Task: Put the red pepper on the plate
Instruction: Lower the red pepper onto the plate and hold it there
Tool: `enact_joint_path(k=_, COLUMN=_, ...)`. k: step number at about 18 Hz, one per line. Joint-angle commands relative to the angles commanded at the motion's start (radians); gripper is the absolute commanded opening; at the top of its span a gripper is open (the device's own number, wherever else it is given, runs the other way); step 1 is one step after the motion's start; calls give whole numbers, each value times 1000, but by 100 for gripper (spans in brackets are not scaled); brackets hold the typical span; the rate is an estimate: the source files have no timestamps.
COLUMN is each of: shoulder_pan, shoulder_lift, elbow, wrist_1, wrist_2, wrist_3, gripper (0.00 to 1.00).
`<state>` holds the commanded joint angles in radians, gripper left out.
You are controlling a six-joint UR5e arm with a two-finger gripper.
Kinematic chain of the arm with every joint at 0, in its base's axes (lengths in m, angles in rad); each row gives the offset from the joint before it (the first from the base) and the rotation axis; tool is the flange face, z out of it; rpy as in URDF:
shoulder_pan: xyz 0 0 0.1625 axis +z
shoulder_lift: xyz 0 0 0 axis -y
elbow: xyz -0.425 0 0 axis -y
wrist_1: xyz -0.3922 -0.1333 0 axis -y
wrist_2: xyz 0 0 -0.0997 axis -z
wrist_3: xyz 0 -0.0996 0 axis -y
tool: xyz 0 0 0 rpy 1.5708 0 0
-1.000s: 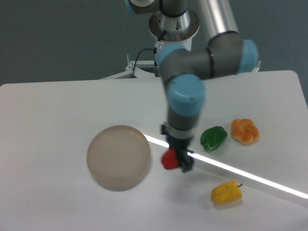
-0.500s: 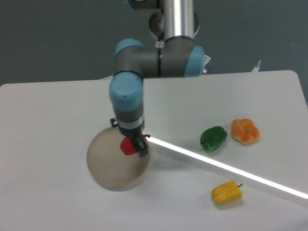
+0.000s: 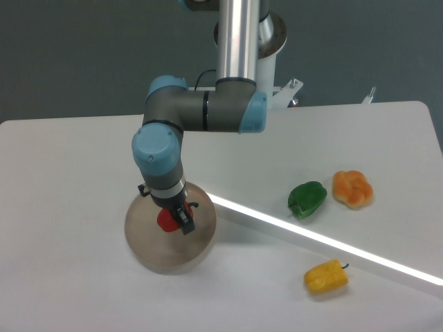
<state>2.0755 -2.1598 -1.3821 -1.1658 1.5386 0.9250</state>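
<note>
I see the white bench (image 3: 83, 152) with a bright strip of light slanting toward its right edge. The arm (image 3: 201, 111) reaches down over the plate (image 3: 149, 245), which sits left of the bench's middle, nearer the front edge. My end effector (image 3: 173, 218) is closed on the red pepper (image 3: 166, 220), over the plate's centre; I cannot tell if it touches. Green pepper (image 3: 306, 198) and orange pepper (image 3: 352, 189) lie near the right edge, yellow pepper (image 3: 326, 277) toward the front-right corner.

green pepper (image 3: 306, 198) | orange pepper (image 3: 352, 189) beside | yellow pepper (image 3: 326, 277) apart
</note>
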Motion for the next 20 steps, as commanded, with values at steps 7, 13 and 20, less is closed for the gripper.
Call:
enact_joint_path(k=7, shoulder_pan=-9, shoulder_lift=-21, elbow=0, wrist_1=8, wrist_2=17, wrist_3=8, gripper=41)
enact_joint_path(k=13, shoulder_pan=-8, shoulder_lift=-31, elbow=2, wrist_1=11, wrist_2=18, wrist_3=31, gripper=41)
enact_joint_path(k=20, shoulder_pan=-9, shoulder_lift=-38, elbow=0, wrist_1=11, wrist_2=18, wrist_3=41, gripper=41)
